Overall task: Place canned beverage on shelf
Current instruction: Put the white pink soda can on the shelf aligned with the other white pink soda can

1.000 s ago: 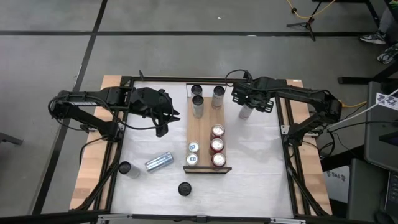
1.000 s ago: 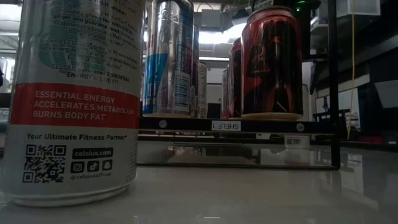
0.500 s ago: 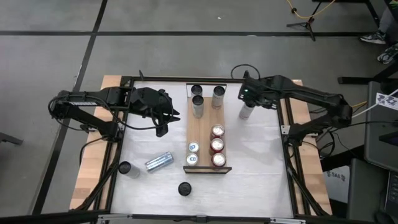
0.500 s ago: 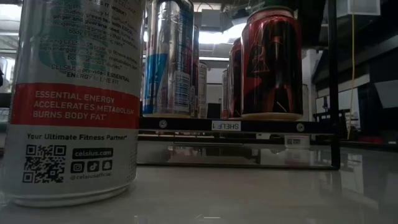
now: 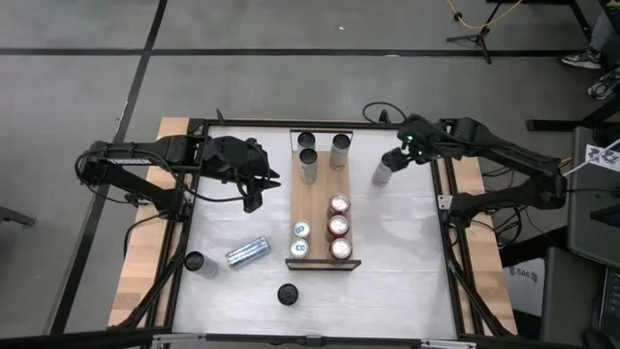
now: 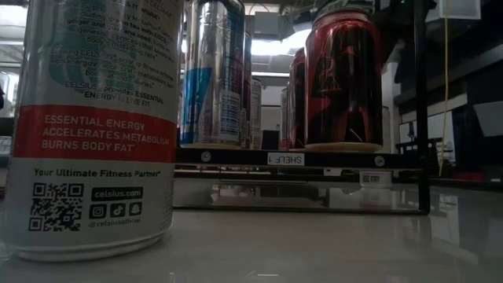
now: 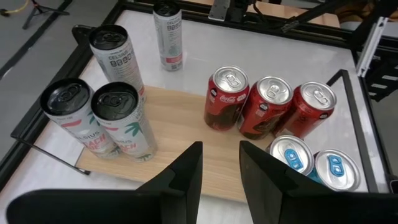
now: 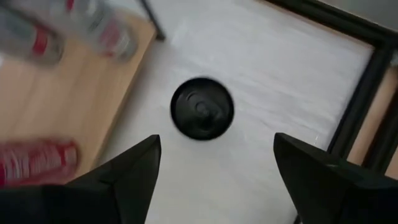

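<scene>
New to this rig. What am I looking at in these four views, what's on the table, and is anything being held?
Two dark robot arms work at a white table. One picture looks straight down, one sits at table height, and one rides on each wrist.

A wooden shelf lies mid-table carrying three tall Celsius cans, three Coca-Cola cans and two blue-topped cans.

Off the shelf: one tall can standing to its right, a can lying on its side, and two upright cans near the front.

The right gripper is open above the standing can, holding nothing. The left gripper waits beside the shelf, jaws narrow and empty.
</scene>
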Tool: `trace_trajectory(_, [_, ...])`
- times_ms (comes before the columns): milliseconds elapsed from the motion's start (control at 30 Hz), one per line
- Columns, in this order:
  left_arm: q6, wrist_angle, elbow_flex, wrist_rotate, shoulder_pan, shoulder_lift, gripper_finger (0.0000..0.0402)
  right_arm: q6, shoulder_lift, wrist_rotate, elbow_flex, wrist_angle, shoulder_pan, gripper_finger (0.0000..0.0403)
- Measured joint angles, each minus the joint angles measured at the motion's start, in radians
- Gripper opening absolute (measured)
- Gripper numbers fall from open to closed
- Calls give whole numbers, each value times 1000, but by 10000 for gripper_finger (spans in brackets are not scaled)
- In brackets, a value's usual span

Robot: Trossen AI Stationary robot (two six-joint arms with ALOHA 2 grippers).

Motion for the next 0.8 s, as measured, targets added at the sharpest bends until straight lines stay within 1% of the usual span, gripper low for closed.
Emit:
trace_trajectory(100, [-1, 0, 0, -6, 0, 0, 96, -107, 0, -26, 0, 0, 0, 303])
trace_trajectory(233, [-2, 0, 0, -6, 0, 0, 96, -220, 0, -32, 0, 0, 0, 303])
trace_trajectory(433, [-7, 0, 0, -6, 0, 0, 96, -237, 0, -31, 0, 2, 0, 303])
trace_trajectory(700, [-8, 0, 0, -6, 0, 0, 96, -393, 0, -30, 0, 2, 0, 304])
trace_trajectory(800, [-9, 0, 0, -6, 0, 0, 96, -467, 1, -31, 0, 2, 0, 318])
